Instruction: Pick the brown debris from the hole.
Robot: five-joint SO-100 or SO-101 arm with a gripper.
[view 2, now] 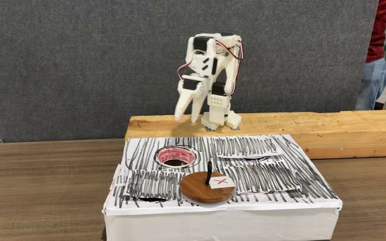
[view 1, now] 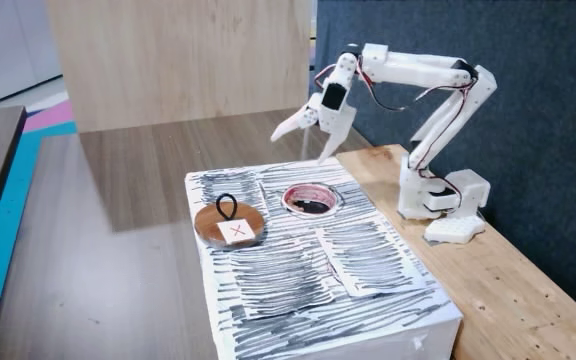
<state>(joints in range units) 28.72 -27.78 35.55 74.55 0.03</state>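
A round brown disc (view 2: 207, 188) with a red-X label (view 2: 221, 182) and black loop (view 1: 227, 207) lies on a white black-streaked box (view 2: 273, 175), beside a wooden plank (view 2: 327, 128) on the bench (view 2: 39, 187).

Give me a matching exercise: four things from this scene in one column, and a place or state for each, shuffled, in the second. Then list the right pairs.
Column one:
1. gripper
2. hole
3. brown disc
4. wooden plank

Column two:
A. lies on the striped box top, with a red-X label
B. raised in the air, jaws apart
C. round, pinkish-red rim, cut into the box top
D. under the arm's base

Pairs: 1-B, 2-C, 3-A, 4-D
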